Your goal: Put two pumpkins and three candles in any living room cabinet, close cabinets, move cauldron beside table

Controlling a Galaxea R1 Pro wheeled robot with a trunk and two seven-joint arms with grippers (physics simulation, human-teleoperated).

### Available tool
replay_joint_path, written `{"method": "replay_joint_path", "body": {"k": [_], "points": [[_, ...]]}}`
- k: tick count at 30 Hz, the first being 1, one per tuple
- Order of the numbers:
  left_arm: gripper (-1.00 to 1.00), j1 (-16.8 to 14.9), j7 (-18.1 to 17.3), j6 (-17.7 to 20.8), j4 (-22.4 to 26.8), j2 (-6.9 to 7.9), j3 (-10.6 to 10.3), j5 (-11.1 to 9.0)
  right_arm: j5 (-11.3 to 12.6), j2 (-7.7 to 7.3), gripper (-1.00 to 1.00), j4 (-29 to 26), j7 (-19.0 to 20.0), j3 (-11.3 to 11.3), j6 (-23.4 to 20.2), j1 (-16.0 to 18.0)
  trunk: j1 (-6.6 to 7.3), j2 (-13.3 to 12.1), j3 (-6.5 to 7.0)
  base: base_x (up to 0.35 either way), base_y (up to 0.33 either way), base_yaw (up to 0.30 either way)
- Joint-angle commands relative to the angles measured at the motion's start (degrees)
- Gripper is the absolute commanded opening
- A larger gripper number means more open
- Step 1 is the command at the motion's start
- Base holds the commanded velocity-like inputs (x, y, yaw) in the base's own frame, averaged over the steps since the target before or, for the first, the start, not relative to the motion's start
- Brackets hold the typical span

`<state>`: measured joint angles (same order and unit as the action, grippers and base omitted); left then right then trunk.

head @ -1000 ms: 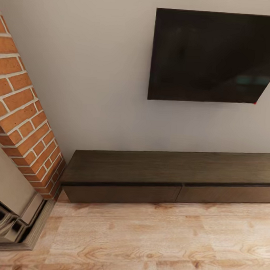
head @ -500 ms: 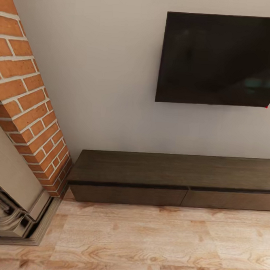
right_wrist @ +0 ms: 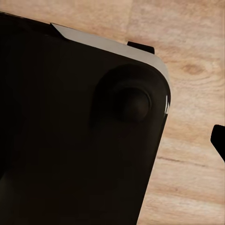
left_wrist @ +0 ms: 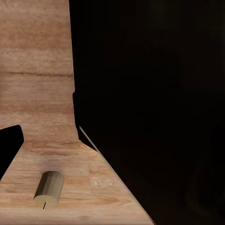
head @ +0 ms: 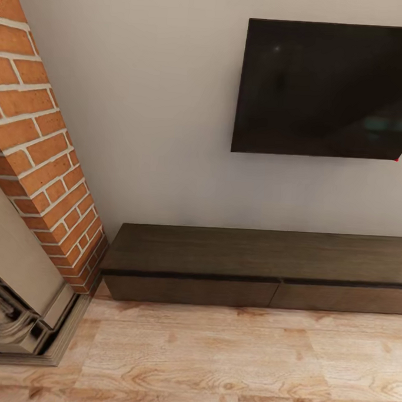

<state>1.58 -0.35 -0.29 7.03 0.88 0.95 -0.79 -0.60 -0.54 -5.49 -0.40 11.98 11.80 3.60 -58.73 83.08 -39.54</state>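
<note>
The cabinet (head: pixel 256 269) is a long, low dark-brown console under the wall, and both drawer fronts that show are shut flush. One candle (left_wrist: pixel 48 188), a beige cylinder, stands upright on the wood floor in the left wrist view, beside my dark base. One black fingertip (left_wrist: pixel 10 145) of my left gripper shows at the frame's edge, apart from the candle and holding nothing. My right gripper (right_wrist: pixel 180 93) hangs over the floor by the base's rounded corner, empty, with one black tip in view. The pumpkins and the cauldron are out of view.
A red brick chimney (head: pixel 38 151) with a beige stone fireplace surround (head: pixel 18 309) stands left of the cabinet. A black television (head: pixel 327 90) hangs on the wall above it. Light wood floor (head: pixel 234 362) lies in front.
The head view shifted a little between one second and half a second ago, so the camera moved. Since then nothing has visibly changed.
</note>
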Motion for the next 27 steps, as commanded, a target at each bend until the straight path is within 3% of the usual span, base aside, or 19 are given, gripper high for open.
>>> {"method": "replay_joint_path", "body": {"k": [1,27], "points": [[1.0,0.0,0.0,0.0,0.0,0.0,0.0,0.0,0.0,0.0,1.0,0.0,0.0,0.0,0.0,0.0,0.0,0.0,0.06,0.0,0.0,-0.015],[1.0,0.0,0.0,0.0,0.0,0.0,0.0,0.0,-0.1,0.09,1.0,0.0,0.0,0.1,0.0,0.0,0.0,0.0,2.36,0.0,0.0,-0.001]]}}
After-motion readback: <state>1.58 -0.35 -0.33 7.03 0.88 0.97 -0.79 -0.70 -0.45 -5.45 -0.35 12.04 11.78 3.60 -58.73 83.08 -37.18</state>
